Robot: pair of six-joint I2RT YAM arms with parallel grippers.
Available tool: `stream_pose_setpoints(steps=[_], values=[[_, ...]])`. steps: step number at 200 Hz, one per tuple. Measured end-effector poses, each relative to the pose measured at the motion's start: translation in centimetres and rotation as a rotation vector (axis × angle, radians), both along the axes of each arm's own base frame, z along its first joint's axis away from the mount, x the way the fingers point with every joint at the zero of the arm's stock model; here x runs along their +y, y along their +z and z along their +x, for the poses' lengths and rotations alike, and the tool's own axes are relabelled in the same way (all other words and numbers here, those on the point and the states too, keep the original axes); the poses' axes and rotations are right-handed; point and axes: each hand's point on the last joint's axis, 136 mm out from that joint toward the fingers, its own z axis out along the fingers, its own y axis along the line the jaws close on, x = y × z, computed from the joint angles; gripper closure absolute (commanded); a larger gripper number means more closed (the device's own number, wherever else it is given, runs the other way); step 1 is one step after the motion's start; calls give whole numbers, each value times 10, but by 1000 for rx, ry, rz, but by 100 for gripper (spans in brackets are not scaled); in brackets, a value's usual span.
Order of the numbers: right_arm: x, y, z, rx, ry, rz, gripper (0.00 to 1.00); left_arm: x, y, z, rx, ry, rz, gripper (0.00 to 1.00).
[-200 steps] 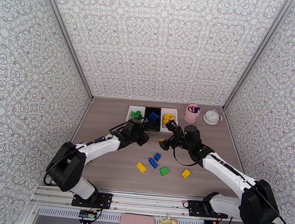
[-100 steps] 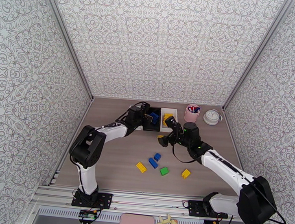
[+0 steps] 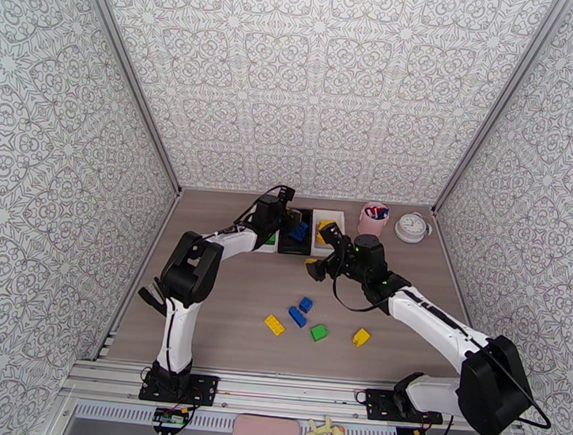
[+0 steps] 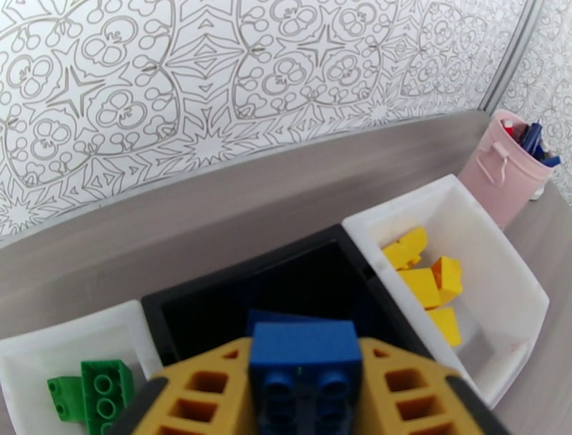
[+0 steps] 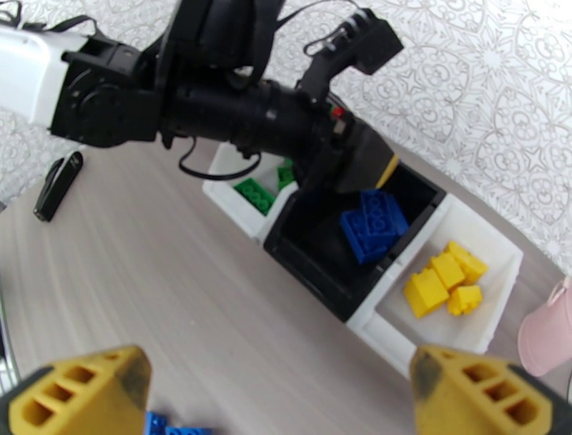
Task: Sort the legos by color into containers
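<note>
My left gripper (image 4: 304, 343) is shut on a blue lego (image 4: 304, 375) and hangs over the black container (image 4: 239, 277). In the top view the left gripper (image 3: 290, 217) reaches over that black container (image 3: 294, 247). More blue legos (image 5: 372, 222) lie inside it. The left white container (image 4: 43, 350) holds green legos (image 4: 104, 390), and the right white container (image 4: 493, 286) holds yellow legos (image 4: 422, 275). My right gripper (image 3: 321, 253) stands open and empty just in front of the containers, and its fingers (image 5: 79, 390) stand wide apart. Loose legos lie mid-table: blue (image 3: 306, 304), blue (image 3: 297, 317), yellow (image 3: 274, 324), green (image 3: 319, 333), yellow (image 3: 362, 337).
A pink cup of pens (image 3: 373, 219) and a round white clock (image 3: 412, 227) stand right of the containers at the back. Patterned walls close in the table on three sides. A small black object (image 5: 57, 186) lies on the table at the left.
My left arm has swung from just in front of the containers to above the black container, carrying the blue lego. The right gripper stayed open and shifted slightly toward the containers.
</note>
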Motion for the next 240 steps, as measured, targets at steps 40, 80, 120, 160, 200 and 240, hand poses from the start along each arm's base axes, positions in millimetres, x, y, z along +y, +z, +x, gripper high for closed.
stream_pose_setpoints(steps=[40,80,120,160,200,240], values=[[-6,0,5,-11,-42,-16,1,-1,5,-1,-27,-13,25,32],[-12,9,5,-28,-73,-14,1,4,36,-25,-66,-27,28,21],[-23,-2,6,22,-138,-50,0,18,69,-68,-124,-38,7,8],[-25,-13,7,92,-152,-82,0,32,76,-121,-140,-52,21,0],[-26,-38,1,183,-151,-137,0,43,97,-172,-210,-76,48,0],[-21,-68,-16,272,-113,-219,0,49,99,-222,-225,-139,87,0]])
